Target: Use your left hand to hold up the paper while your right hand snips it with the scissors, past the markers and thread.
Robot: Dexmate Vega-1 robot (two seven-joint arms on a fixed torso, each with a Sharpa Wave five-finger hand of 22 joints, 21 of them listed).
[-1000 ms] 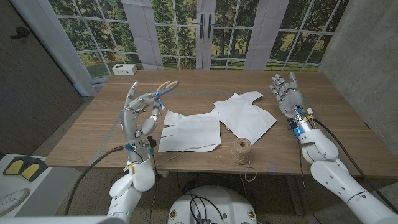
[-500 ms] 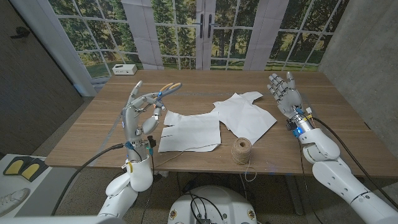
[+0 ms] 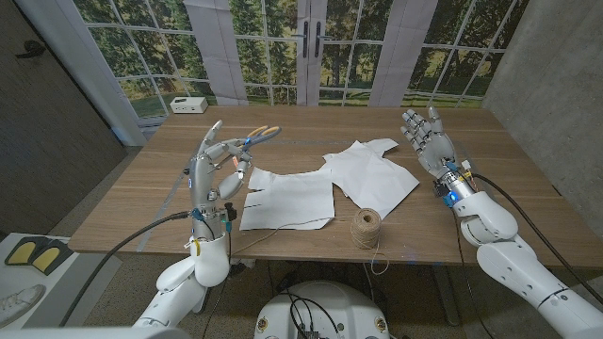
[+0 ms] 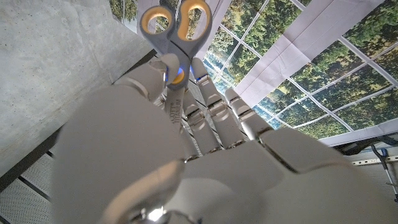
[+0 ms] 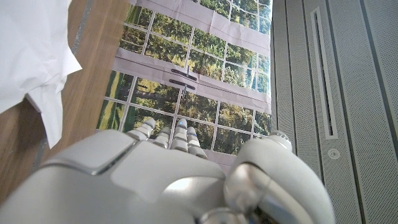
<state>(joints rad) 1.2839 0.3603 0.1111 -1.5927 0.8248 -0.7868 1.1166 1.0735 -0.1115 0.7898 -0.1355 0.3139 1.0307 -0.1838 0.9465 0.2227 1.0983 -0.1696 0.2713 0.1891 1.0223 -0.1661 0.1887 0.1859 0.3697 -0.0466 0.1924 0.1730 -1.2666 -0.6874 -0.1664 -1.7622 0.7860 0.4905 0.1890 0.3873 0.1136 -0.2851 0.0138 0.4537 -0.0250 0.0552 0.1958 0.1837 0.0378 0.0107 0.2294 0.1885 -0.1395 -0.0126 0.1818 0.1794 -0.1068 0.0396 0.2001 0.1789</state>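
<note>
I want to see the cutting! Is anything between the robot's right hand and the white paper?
Nothing visible stands in the way. The right hand is raised, fingers apart, over bare table just right of the nearer paper. The ball of twine sits nearer the front edge, off that path. The scissors, though, are in the left hand.

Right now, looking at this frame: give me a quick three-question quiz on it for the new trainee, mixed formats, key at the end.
1. True or false: the scissors are held in the right hand.
2. Multiple choice: what lies nearest the table's front edge?
A. the spool of twine
B. the white box
C. the crumpled paper
3. Fill in: the flat paper sheet lies on the table between the left hand and the ____.

Key:
1. False; the left hand holds them, and the right hand is raised with its fingers apart, holding nothing.
2. A
3. Spool of twine
</note>
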